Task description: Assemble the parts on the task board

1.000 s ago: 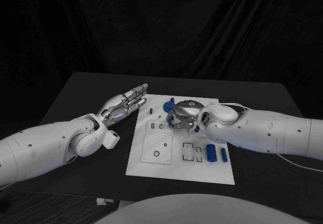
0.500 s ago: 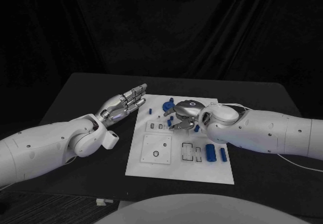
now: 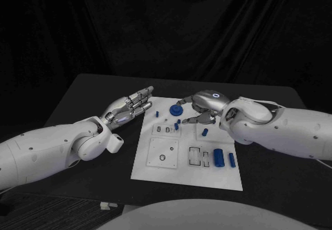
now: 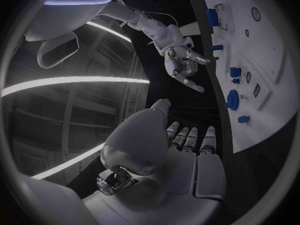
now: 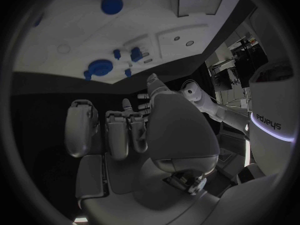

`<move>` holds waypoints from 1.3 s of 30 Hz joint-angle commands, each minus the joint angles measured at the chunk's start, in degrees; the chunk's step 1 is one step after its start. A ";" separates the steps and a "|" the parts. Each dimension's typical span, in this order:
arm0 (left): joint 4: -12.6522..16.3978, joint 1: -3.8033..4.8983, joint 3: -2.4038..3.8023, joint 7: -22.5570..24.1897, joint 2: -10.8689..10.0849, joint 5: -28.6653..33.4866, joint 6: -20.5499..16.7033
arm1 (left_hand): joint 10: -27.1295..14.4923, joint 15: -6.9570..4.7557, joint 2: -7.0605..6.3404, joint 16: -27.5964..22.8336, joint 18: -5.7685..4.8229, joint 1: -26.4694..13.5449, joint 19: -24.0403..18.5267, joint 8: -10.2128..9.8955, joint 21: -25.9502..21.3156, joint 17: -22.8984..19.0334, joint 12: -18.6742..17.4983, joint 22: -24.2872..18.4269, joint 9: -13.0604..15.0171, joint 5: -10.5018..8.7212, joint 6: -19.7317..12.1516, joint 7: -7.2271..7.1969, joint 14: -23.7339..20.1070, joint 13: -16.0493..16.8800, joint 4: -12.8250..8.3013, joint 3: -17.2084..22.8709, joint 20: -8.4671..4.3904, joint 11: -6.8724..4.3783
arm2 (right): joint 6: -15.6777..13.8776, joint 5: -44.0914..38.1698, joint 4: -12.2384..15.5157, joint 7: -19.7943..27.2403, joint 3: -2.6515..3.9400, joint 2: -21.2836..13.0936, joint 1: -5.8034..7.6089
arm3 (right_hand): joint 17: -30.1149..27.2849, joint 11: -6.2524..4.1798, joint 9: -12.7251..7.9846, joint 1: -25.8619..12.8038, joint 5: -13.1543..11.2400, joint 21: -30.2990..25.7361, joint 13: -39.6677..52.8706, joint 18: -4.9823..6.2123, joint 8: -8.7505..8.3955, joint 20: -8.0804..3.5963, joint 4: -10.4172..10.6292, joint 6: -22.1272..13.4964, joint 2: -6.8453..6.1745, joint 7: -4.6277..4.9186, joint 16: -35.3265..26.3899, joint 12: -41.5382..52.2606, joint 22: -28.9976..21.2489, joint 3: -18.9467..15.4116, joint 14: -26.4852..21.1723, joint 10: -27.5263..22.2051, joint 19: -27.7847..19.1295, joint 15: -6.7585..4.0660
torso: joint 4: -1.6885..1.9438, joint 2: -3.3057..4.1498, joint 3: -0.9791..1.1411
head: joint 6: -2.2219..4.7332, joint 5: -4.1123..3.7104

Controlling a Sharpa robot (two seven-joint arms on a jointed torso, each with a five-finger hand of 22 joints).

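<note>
The white task board point(image 3: 181, 170) lies mid-table. A round blue part point(image 3: 177, 110) stands near its far edge, with small blue pegs point(image 3: 157, 114) beside it and two blue cylinders point(image 3: 218, 157) lying near its right edge. My right hand point(image 3: 202, 108) hovers over the board's far end, just right of the round part, fingers spread and empty. In the right wrist view its fingers point(image 5: 119, 127) stretch toward the board point(image 5: 69, 22) and the round part point(image 5: 100, 66). My left hand point(image 3: 131, 106) is held flat and open beside the board's far left corner, holding nothing.
Rectangular slots and a square plate with a hole point(image 3: 161, 154) mark the board's near half. Black table point(image 3: 90, 96) surrounds the board. In the left wrist view the right hand point(image 4: 181, 60) hangs above the board point(image 4: 275, 45).
My right hand has lifted and drawn back toward the far right, uncovering the round blue part and the small pegs. The left hand has stayed put.
</note>
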 commanded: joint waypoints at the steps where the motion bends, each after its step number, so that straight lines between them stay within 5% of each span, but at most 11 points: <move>1: 0.68 0.39 0.09 0.72 -0.25 0.05 -2.89 | 0.02 0.75 -0.82 -0.21 1.10 -0.14 0.27 0.20 -0.07 -0.06 -0.38 0.17 0.06 -0.70 0.28 0.33 -0.03 -0.05 -0.59 0.07 0.65 0.68 | -3.77 -0.18 2.98 -0.11 0.03 -2.65 1.84 | 15.10 -0.24 -0.10 -0.21 -0.17 -0.27 15.06 0.28 0.22 -0.37 1.34 0.57 -0.45 0.04 0.15 0.15 11.08 -0.40 6.01 5.86 0.03 -0.49 | -0.39 -0.34 0.05 | -0.01 0.27; 4: 1.27 1.12 0.09 0.40 -0.59 -0.05 -5.13 | 0.02 1.37 -1.66 -0.21 1.09 0.73 0.90 0.18 0.39 -0.06 -0.38 0.50 0.06 -5.07 0.45 0.81 -0.03 -0.05 -2.84 1.73 1.40 0.92 | -4.50 -0.18 5.28 -0.27 0.03 -5.78 3.79 | 15.10 -0.17 0.17 -1.25 -0.18 -0.42 15.06 0.30 0.68 -0.34 1.44 2.96 0.03 0.12 0.15 0.15 11.05 -0.74 6.01 5.86 -0.05 -0.45 | -0.73 -0.77 0.16 | -0.01 0.08; 7: 1.84 2.25 0.10 -0.70 -1.05 -2.31 -7.23 | 1.82 2.07 -3.37 0.02 1.14 3.50 3.40 0.46 2.24 0.13 0.17 1.52 0.22 -11.90 1.83 1.71 0.46 0.50 -7.39 5.54 2.60 2.02 | -5.16 -0.18 6.35 -0.29 0.01 -8.28 4.98 | 15.10 -0.05 0.37 -1.77 -0.19 -0.41 15.06 0.29 1.11 -0.28 1.35 4.70 0.85 0.26 0.15 0.15 11.06 -0.65 6.01 5.86 -0.04 -0.37 | -1.16 -1.19 0.21 | -0.01 0.22; 8: 1.88 2.82 0.10 -1.11 -1.12 -3.31 -7.65 | 7.94 2.67 -4.22 1.22 1.15 3.20 7.25 0.39 4.83 1.02 1.90 2.80 0.22 -15.24 1.88 2.03 3.67 2.52 -7.35 5.05 2.88 2.87 | -5.24 -0.18 6.48 -0.31 -0.01 -8.90 5.22 | 15.10 -0.02 0.44 -1.73 -0.20 -0.45 15.06 0.30 1.40 -0.26 1.23 5.35 1.49 0.28 0.15 0.15 11.06 -0.47 6.01 5.86 -0.06 -0.35 | -1.26 -1.35 0.24 | -0.01 0.22; 14: 0.67 7.72 0.10 -9.02 -0.30 -8.98 -4.80 | 23.24 5.50 -5.25 7.18 0.40 1.34 19.24 0.65 10.71 2.99 3.14 4.70 0.47 -19.00 4.24 3.56 18.58 12.17 -3.70 1.56 3.19 5.07 | -7.99 -0.18 6.87 1.09 -0.58 -12.40 5.96 | 15.10 0.33 1.02 0.03 0.00 0.41 15.06 0.10 3.29 0.00 0.50 9.86 3.43 0.76 0.15 0.15 11.33 0.08 6.01 5.86 0.50 -0.06 | -2.01 -2.36 0.83 | -0.01 0.89; 17: -0.17 10.58 0.09 -18.94 0.23 -12.33 0.81 | 25.32 6.96 -6.79 11.52 -1.01 -4.59 22.59 0.71 10.82 2.99 2.95 4.21 0.54 -24.48 5.16 5.36 21.66 14.82 1.96 -2.70 3.16 6.56 | -8.80 -0.18 7.11 1.21 -0.90 -13.58 6.08 | 15.10 0.29 1.01 0.32 0.03 0.48 15.06 0.09 3.33 0.02 0.40 10.12 3.62 0.68 0.15 0.15 11.35 0.15 6.01 5.86 0.56 -0.06 | -2.41 -2.76 1.42 | -0.01 1.20; 19: -0.55 12.00 0.09 -24.48 0.60 -13.25 4.13 | 28.03 7.64 -7.14 13.92 -1.20 -8.70 25.24 1.06 11.46 3.55 3.64 4.25 0.76 -24.98 6.76 6.92 24.86 16.20 5.74 -5.07 3.22 7.51 | -8.74 -0.18 6.99 1.01 -1.00 -13.83 6.11 | 15.10 0.26 0.97 0.68 0.12 0.31 15.06 0.14 3.36 0.03 0.27 10.41 3.96 0.65 0.15 0.15 11.30 0.26 6.01 5.86 0.50 -0.09 | -3.11 -3.19 1.85 | -0.01 1.82; 24: -1.83 15.47 0.09 -39.46 2.64 -14.51 11.95 | 34.25 8.21 -6.20 18.88 -1.82 -13.52 33.90 1.34 14.49 4.43 5.38 5.10 0.99 -24.99 8.41 7.48 33.07 17.57 6.62 -8.87 2.94 9.00 | -8.12 -0.18 6.37 0.11 -1.14 -14.37 6.10 | 15.10 0.25 0.94 1.11 0.24 0.15 15.06 0.17 3.39 0.03 0.08 10.80 4.40 0.71 0.15 0.15 11.25 0.39 6.01 5.86 0.45 -0.10 | -4.65 -4.03 2.81 | -0.01 3.00; 27: -2.35 16.85 0.09 -47.56 3.91 -14.78 14.54 | 44.52 5.78 -6.53 24.78 -0.24 -17.21 40.91 1.96 17.50 6.14 11.58 6.21 1.33 -25.07 11.10 7.15 42.80 19.07 6.67 -12.15 2.39 8.12 | -7.93 -0.18 6.03 -0.52 -1.17 -14.41 6.05 | 15.10 0.31 0.94 1.38 0.30 -0.02 15.06 0.21 3.55 0.05 -0.07 11.48 4.74 0.81 0.15 0.15 11.19 0.36 6.01 5.86 0.39 -0.07 | -5.12 -4.22 3.17 | -0.01 3.27; 29: -2.53 17.53 0.10 -52.22 4.63 -14.88 15.93 | 45.89 4.53 -5.97 27.46 0.86 -18.51 44.71 2.17 18.90 6.94 12.96 6.68 1.38 -24.82 12.20 7.89 46.51 18.79 6.56 -13.14 1.98 6.97 | -7.74 -0.18 5.81 -0.86 -1.18 -14.29 5.98 | 15.10 0.32 0.94 1.46 0.33 -0.09 15.06 0.22 3.56 0.06 -0.11 11.58 4.82 0.82 0.15 0.15 11.17 0.38 6.01 5.86 0.36 -0.06 | -5.54 -4.34 3.42 | -0.01 3.56; 39: -6.45 19.38 0.10 -66.77 10.39 -15.05 20.91 | 46.82 3.63 -2.80 31.54 0.87 -19.50 47.78 2.23 18.58 7.94 16.51 6.16 1.40 -24.38 13.34 7.58 47.29 18.54 6.23 -13.01 1.15 6.02 | -6.28 -0.18 4.57 -2.21 -1.20 -13.47 4.22 | 15.10 0.35 0.85 1.96 0.83 -0.35 15.06 0.28 3.53 0.07 -0.41 12.11 5.43 0.90 0.15 0.15 11.09 0.46 6.01 5.86 0.29 -0.06 | -7.16 -4.68 4.20 | -0.01 4.51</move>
